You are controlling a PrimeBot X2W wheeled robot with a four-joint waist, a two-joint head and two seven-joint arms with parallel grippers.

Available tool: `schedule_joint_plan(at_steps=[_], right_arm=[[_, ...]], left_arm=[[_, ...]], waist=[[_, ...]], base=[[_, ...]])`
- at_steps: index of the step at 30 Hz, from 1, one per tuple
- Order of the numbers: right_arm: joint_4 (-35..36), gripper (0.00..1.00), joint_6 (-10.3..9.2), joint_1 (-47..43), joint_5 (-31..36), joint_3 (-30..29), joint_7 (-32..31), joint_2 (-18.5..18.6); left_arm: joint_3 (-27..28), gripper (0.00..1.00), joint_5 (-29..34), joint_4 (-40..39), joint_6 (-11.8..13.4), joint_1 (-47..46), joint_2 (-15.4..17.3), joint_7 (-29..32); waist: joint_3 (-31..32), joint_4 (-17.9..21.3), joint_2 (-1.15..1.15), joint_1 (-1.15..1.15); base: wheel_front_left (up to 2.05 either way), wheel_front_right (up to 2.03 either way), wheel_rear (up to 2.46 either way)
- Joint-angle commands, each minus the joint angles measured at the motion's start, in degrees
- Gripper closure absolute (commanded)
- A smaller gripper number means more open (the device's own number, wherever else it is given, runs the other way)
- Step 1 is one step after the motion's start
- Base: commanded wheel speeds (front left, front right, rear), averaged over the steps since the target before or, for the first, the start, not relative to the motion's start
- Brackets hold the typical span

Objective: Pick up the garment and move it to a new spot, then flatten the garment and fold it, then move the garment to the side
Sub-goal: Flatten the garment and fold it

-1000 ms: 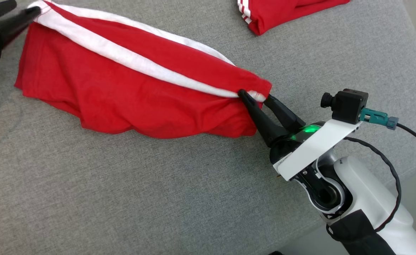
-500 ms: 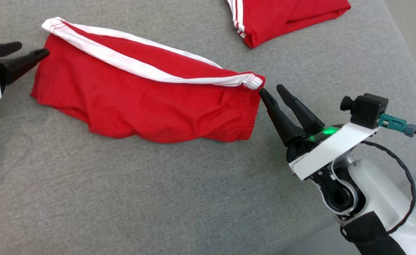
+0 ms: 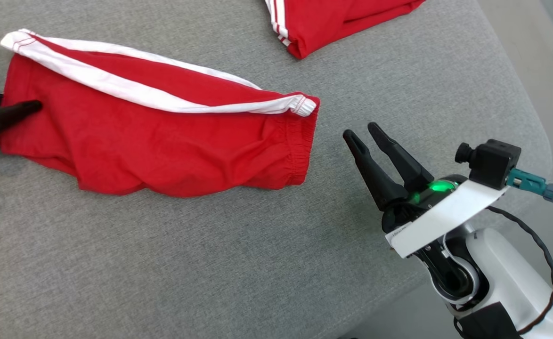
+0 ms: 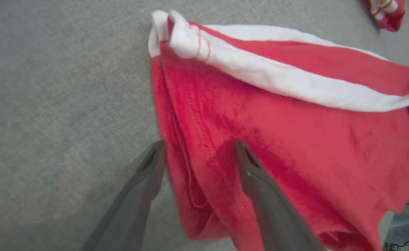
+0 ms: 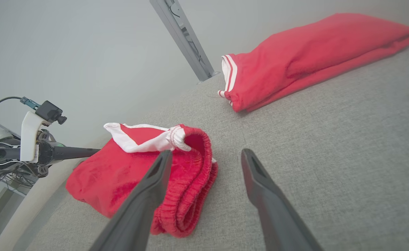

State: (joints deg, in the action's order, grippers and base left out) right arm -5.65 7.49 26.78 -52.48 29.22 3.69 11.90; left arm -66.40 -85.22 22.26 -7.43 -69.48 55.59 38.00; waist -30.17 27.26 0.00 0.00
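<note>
Two white-striped red garments point(image 3: 163, 150) on grey cushion point(image 3: 210, 263), bracket lettering point(image 3: 400, 230) illegible

Setting: looks like a robot test bay or lab.

Evidence:
- A wide surface point(image 3: 210, 263) is covered in plain grey woven cloth and has a rounded corner.
- A bare pale wall point(image 5: 86, 52) stands behind it.
- A grey metal strut point(image 5: 185, 40) with wiring in its channel rises at the far edge.
- A bracket-mounted camera point(image 3: 488, 157) on the arm trails a loose black cable point(image 3: 538, 245).
- The red garment point(image 3: 163, 150) and the second red garment point(image 3: 342, 19) carry the same white stripes and lie like matched test articles.
</note>
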Motion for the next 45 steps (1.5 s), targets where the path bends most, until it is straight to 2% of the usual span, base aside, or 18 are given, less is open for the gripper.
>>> schedule_joint_plan(at_steps=[1,5,6,7,9,10,11,17,23,35,45], right_arm=[[0.43,0.0,0.02,-0.9,0.57,-0.55,-0.3,-0.05],[0.78,0.0,0.02,-2.04,1.32,-1.51,-1.07,-0.5],[0.89,0.0,0.02,-2.32,1.37,-1.69,-1.23,-0.69],[1.0,0.0,0.02,-2.5,1.6,-1.87,-1.38,-0.86],[1.24,0.0,0.02,-2.57,1.78,-2.22,-1.67,-1.21],[1.24,0.0,0.02,-2.57,1.78,-2.22,-1.67,-1.21],[1.33,0.0,0.02,-2.57,1.83,-2.37,-1.73,-1.38],[0.91,0.0,0.02,-2.85,2.56,-3.25,-2.53,-1.81],[0.46,0.0,0.02,-2.81,3.25,-4.04,-4.13,-1.15],[0.67,0.0,0.02,-5.08,4.26,-6.52,-8.75,0.37],[2.32,0.0,0.02,-8.3,5.34,-9.65,-11.51,0.49]], left_arm=[[-0.27,0.0,-1.11,-0.54,-0.08,1.69,-0.22,0.71],[-0.12,0.0,-3.39,-2.05,-0.08,2.03,-0.33,2.78],[0.0,0.06,-4.11,-2.63,-0.08,1.96,-0.28,3.31],[0.24,0.23,-4.76,-3.12,-0.08,1.87,-0.17,3.58],[0.65,0.72,-5.43,-3.96,-0.08,1.76,0.22,3.85],[0.65,0.72,-5.43,-3.96,-0.08,1.76,0.22,3.85],[0.88,1.0,-5.4,-4.25,-0.08,1.57,0.34,3.47],[1.32,1.0,-5.99,-4.38,-0.08,2.17,0.5,2.77],[0.88,1.0,-7.01,-5.24,-0.09,4.12,-0.25,2.38],[0.19,1.0,-9.78,-5.79,-0.08,12.01,0.58,-1.99],[0.02,1.0,-12.6,-5.74,-0.08,17.93,1.11,-5.14]], waist=[[0.02,0.31,0.0,0.0],[0.12,0.74,0.0,0.0],[0.1,0.79,0.0,0.0],[0.06,0.82,0.0,0.0],[-0.03,0.78,0.0,0.0],[-0.03,0.78,0.0,0.0],[-0.07,0.71,0.0,0.0],[0.55,-0.62,0.0,0.0],[3.23,-3.6,0.0,0.0],[9.39,-9.49,0.0,0.0],[12.11,-11.82,0.0,0.0]], base=[[0.0,0.0,0.0],[0.0,0.0,0.0],[0.0,0.0,0.0],[0.0,0.0,0.0],[0.0,0.0,0.0],[0.0,0.0,0.0],[0.0,0.0,0.0],[0.0,0.0,0.0],[0.0,0.0,0.0],[0.0,0.0,0.0],[0.0,0.0,0.0]])
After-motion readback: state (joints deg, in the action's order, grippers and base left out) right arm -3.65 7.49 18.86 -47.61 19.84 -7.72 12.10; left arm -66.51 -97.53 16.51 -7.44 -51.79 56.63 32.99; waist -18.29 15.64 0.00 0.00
